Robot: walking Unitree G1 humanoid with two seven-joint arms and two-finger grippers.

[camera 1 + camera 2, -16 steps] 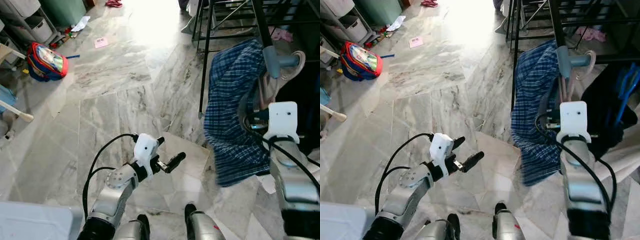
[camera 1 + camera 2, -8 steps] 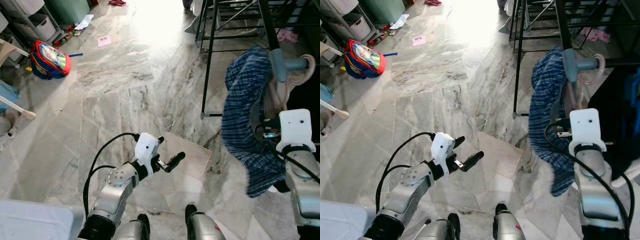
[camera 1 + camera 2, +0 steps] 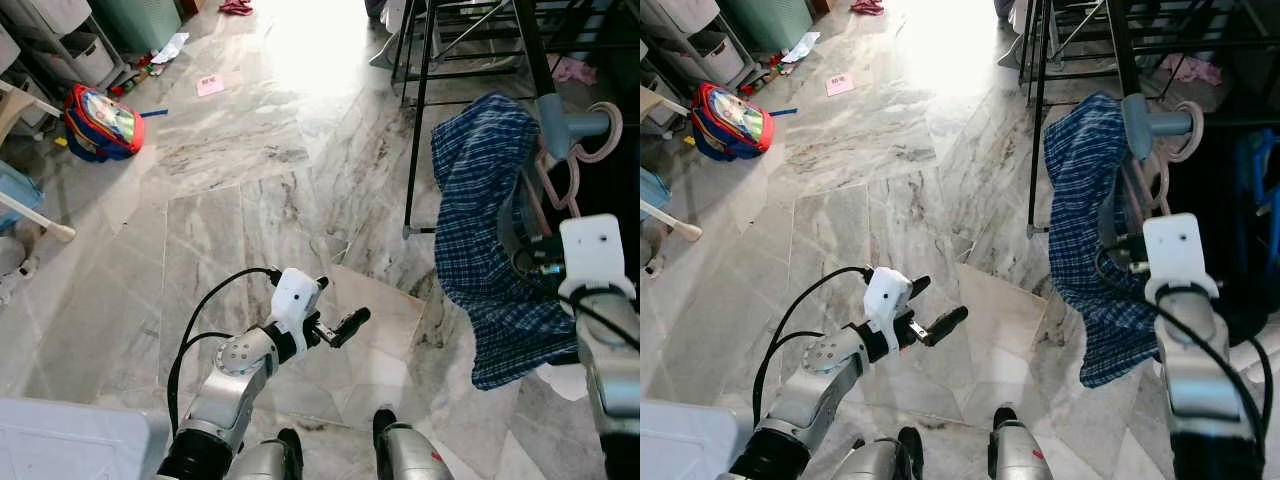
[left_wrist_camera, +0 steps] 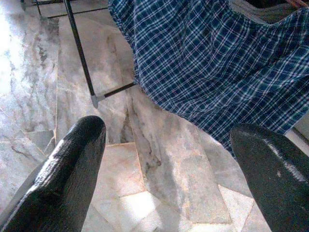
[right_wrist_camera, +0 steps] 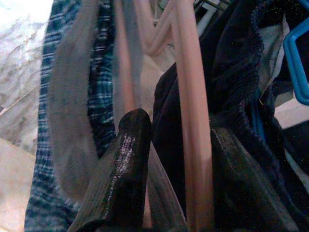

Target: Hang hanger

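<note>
Right tool (image 5: 178, 145) is raised at the clothes rack (image 3: 415, 110), fingers (image 5: 120, 169) closed around the pink hanger (image 5: 193, 116) stems. The hanger's hook (image 3: 600, 135) is beside the rack's grey rail end (image 3: 570, 125). A blue plaid shirt (image 3: 490, 240) drapes from the hanger, hanging down beside the rack leg toward the marble floor (image 3: 230, 200). Dark clothes (image 5: 241, 87) and a blue hanger (image 5: 297, 63) hang just beside it.

Left tool (image 4: 169, 159) is held well above the floor, fingers (image 4: 63, 174) spread wide apart, holding nothing; plaid shirt ahead of it.

A red and blue backpack (image 3: 100, 120) lies on the floor well to the left, near some shelving (image 3: 60, 50); pink paper (image 3: 210, 85) lies farther off.
</note>
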